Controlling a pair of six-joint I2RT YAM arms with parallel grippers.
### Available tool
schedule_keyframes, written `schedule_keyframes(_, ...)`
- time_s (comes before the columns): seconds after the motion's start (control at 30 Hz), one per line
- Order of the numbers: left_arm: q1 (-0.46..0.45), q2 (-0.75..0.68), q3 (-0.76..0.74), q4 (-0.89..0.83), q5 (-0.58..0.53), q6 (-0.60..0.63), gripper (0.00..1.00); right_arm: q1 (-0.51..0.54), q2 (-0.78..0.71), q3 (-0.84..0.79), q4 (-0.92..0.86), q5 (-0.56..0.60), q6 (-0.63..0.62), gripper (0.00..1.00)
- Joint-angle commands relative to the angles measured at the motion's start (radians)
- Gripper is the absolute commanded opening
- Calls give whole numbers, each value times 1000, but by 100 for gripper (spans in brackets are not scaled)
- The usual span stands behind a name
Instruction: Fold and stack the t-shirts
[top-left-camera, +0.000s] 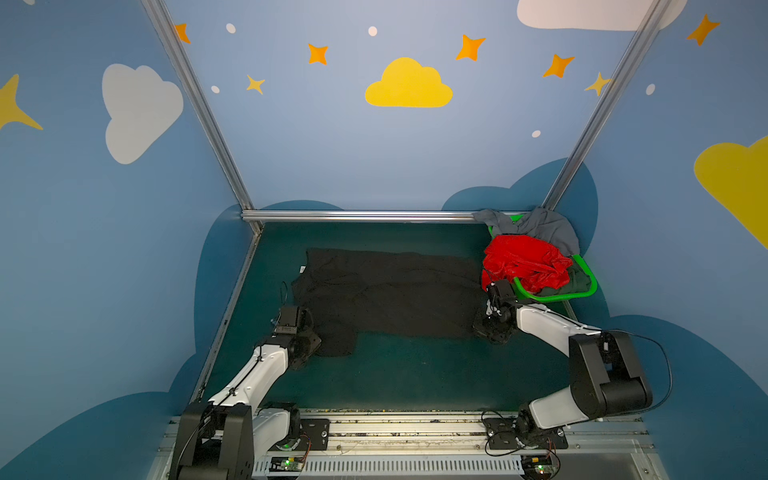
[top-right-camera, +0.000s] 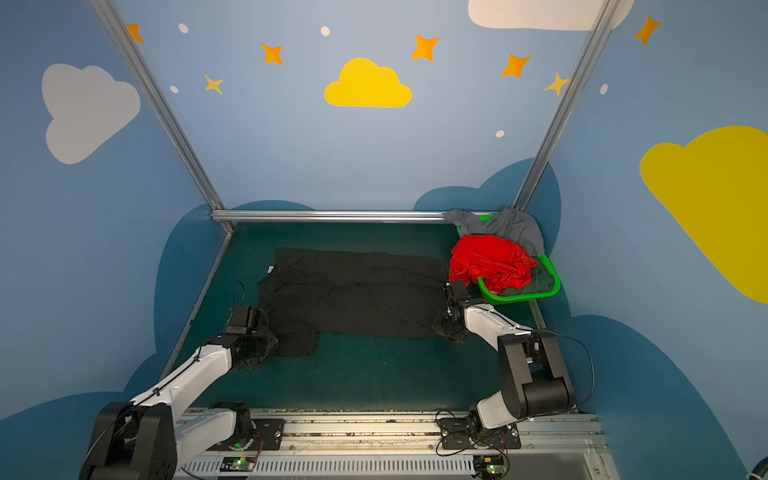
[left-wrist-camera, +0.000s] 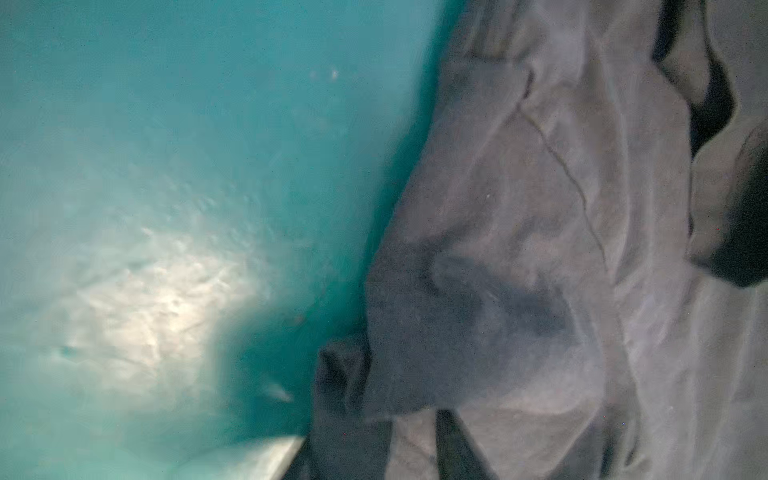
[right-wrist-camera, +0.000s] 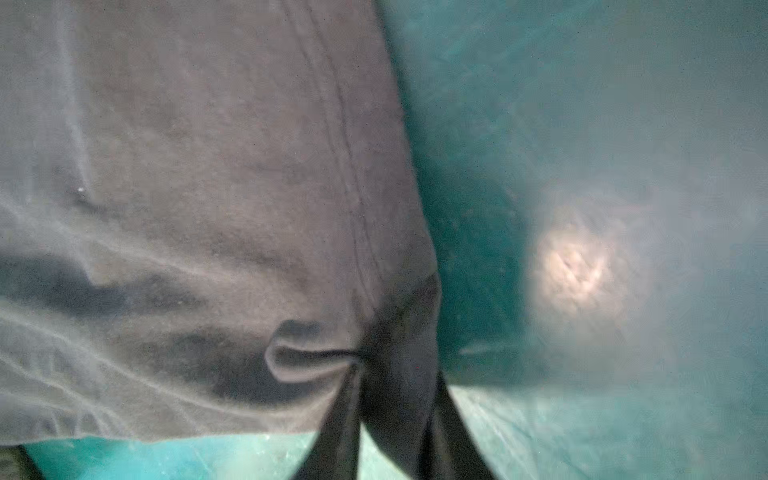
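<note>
**Step in hand: first fold, black t-shirt.**

The black t-shirt (top-left-camera: 390, 295) lies spread on the table (top-left-camera: 415, 374), lengthwise across it. Its small white label (top-left-camera: 302, 270) is at the left end. A sleeve hangs toward me at the near-left corner.

My left gripper (top-left-camera: 309, 347) is down at that near-left corner. In the left wrist view, cloth fills the gap between the fingers, so I judge it clamped on the shirt edge. My right gripper (top-left-camera: 489, 330) is down at the near-right corner. In the right wrist view, the fingers (right-wrist-camera: 332, 432) pinch a puckered fold of the hem.

**Next move.** I judge that both corners must rise together and travel toward the far edge, at equal height and pace. Uneven lift would skew the fold line.

**Condition of the cloth.** The fabric is matte and limp, with shallow diagonal wrinkles across the body. It is not fully squared.

**Remaining stock.** The red t-shirt (top-left-camera: 523, 262), grey t-shirt (top-left-camera: 544, 228) and dark green t-shirt (top-left-camera: 579, 280) are heaped in the green basket (top-left-camera: 557, 296) at the far right. None is folded yet.
</note>
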Motion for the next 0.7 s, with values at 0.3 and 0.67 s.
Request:
schedule_keyframes(0.3, -2, -81, 92, -104, -19, 26, 3, 15, 18, 28, -29, -6, -20, 0)
schedule_keyframes(0.67, -2, -136, 129, -146, -46, 41, 3, 25, 0, 66, -60, -1, -24, 0)
